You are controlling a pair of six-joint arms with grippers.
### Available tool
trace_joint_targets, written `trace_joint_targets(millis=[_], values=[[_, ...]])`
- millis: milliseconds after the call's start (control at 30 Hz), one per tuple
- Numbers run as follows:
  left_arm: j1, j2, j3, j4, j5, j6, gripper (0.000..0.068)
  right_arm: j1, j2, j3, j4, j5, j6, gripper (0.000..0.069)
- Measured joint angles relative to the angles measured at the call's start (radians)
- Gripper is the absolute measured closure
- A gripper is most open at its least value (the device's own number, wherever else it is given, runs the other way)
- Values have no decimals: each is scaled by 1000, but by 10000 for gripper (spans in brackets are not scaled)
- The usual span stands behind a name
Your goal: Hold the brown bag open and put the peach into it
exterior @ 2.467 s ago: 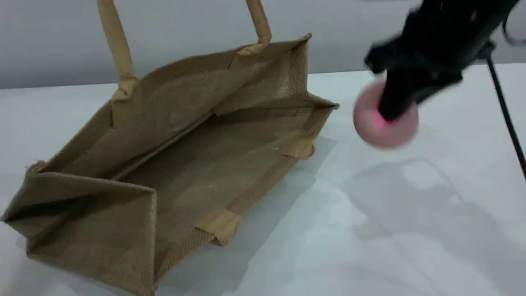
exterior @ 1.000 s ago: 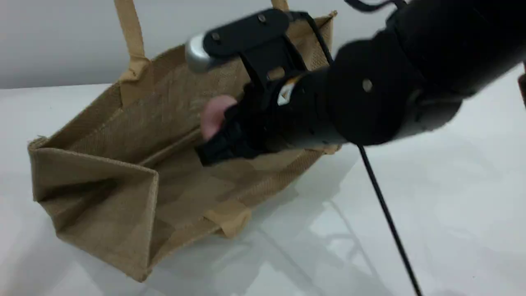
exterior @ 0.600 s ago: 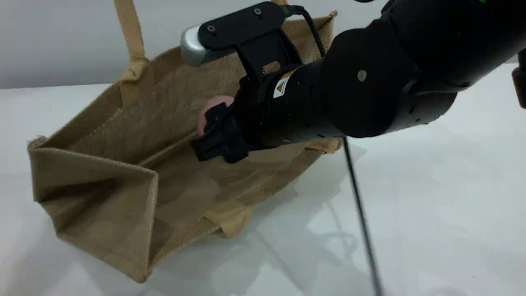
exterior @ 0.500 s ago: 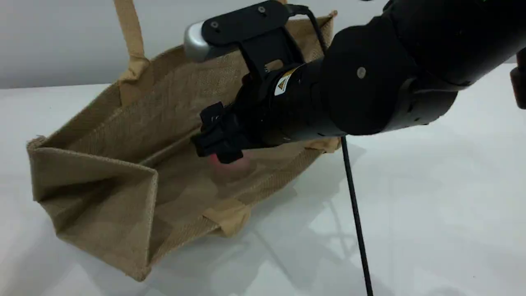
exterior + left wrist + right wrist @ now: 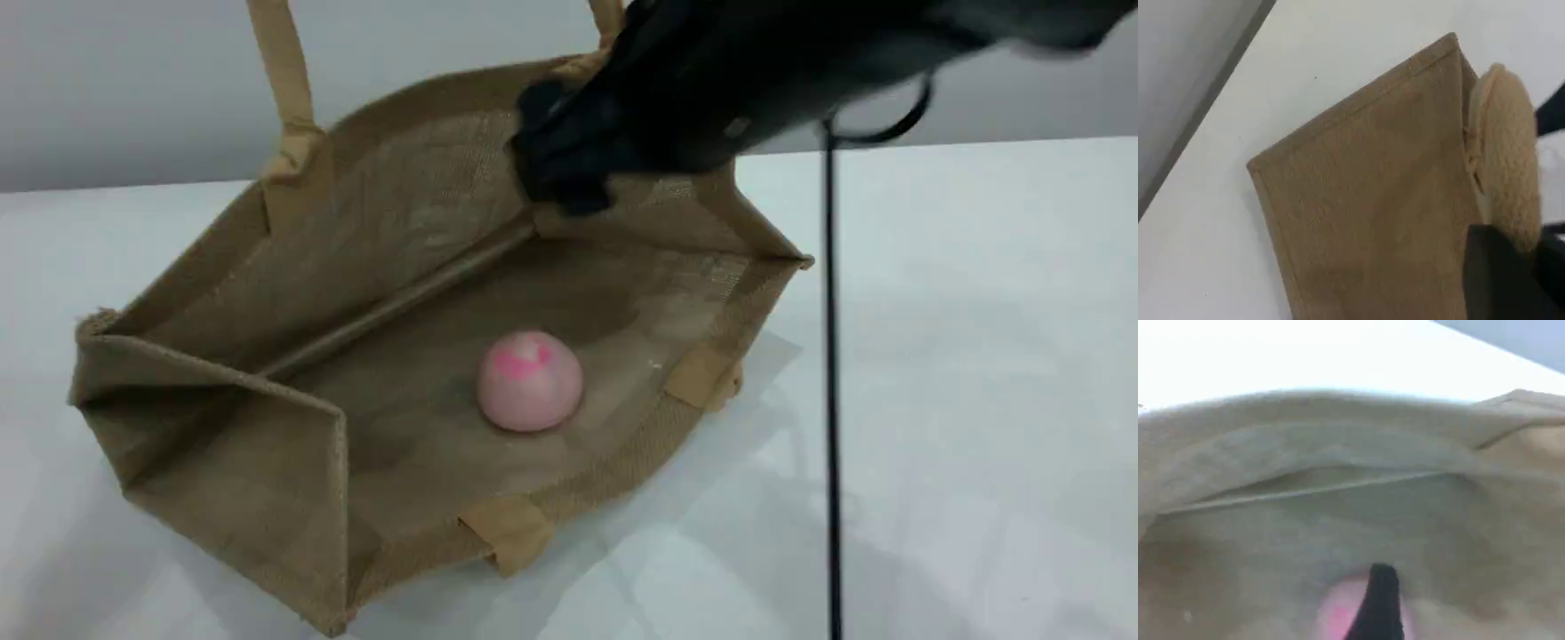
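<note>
The peach [image 5: 530, 380] lies inside the brown bag [image 5: 222, 444], free. The bag looks soft and floppy; grab its handle [image 5: 1506, 153]. Left claw [image 5: 1511, 267] pinches that handle; right claw [image 5: 560, 169] looks open, blurry.

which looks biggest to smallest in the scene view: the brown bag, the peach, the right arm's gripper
1. brown bag, by far the largest.
2. right gripper and peach look alike; the gripper is blurred and nearer the camera, so unranked.

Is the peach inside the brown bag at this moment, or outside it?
Inside: the peach lies free on the inner wall of the brown bag, apart from the right gripper above.
</note>
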Motion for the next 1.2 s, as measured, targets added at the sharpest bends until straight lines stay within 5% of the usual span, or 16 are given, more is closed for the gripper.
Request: trace_joint_targets(millis=[367, 767, 1067, 1200], values=[[0, 0, 0, 0, 0, -39, 589, -300, -231, 0, -53, 268, -31, 121], [0, 0, 0, -27, 0, -36, 586, -578, -325, 0, -57, 341, -35, 121], [1, -1, 0, -15, -2, -42, 342, -580, -333, -44, -57, 422, -33, 120], [1, -4, 0, 3, -2, -105, 285, -579, -379, -104, -57, 492, -33, 120]])
